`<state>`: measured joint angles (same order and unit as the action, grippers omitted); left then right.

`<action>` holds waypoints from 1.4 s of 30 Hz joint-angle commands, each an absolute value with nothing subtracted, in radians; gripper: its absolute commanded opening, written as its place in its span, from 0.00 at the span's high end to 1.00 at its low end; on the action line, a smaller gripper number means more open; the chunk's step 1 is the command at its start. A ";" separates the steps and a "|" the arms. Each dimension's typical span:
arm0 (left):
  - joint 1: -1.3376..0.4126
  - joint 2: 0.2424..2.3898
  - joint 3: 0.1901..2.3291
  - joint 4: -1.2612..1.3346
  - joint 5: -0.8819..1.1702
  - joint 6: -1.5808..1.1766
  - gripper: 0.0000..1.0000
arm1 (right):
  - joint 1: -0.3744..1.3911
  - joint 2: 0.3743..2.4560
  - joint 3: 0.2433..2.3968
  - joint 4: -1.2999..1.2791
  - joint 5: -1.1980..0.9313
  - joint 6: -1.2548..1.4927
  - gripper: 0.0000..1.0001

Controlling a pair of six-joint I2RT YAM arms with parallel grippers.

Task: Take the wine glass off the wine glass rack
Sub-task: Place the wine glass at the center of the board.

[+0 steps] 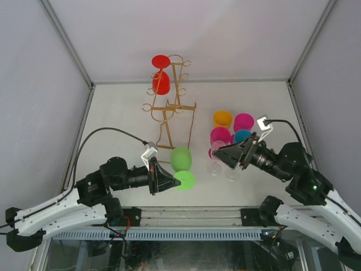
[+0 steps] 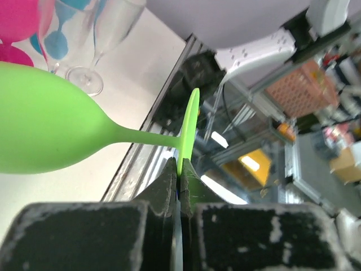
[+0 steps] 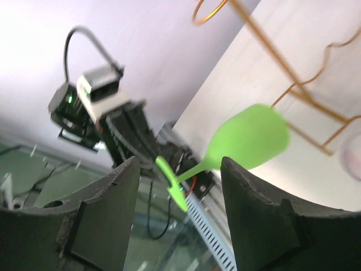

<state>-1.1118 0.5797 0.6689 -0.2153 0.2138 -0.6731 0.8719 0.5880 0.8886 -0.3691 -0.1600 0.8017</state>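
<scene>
Over matte white table (image 1: 113,113), left claw (image 1: 170,182) pinches disc-footed green wine glass (image 1: 181,158).

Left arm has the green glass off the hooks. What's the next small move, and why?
Probably ease the left gripper slightly toward the near edge. It is shut on the foot of the green wine glass, which hangs upside down, bowl close beside the wine glass rack base; backing off should give room to stand it upright.
</scene>
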 commanded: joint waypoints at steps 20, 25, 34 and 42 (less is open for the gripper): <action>-1.181 0.336 0.517 -0.140 0.754 0.024 1.00 | 0.640 0.624 0.983 -0.540 -0.462 0.802 0.20; -1.181 0.328 0.529 -0.107 0.782 0.030 1.00 | 0.639 0.782 0.979 -0.482 -0.726 0.862 0.25; -1.180 0.313 0.520 -0.111 0.751 0.019 1.00 | 0.772 0.865 0.941 -0.236 -0.940 0.929 0.39; -1.180 0.321 0.535 -0.205 0.669 0.041 1.00 | 0.782 0.829 0.909 -0.145 -0.979 0.964 0.83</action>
<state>-1.1828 0.3103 0.5194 -0.1642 0.7464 0.0132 0.7738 0.8589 0.9157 -0.2668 -0.9134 0.9276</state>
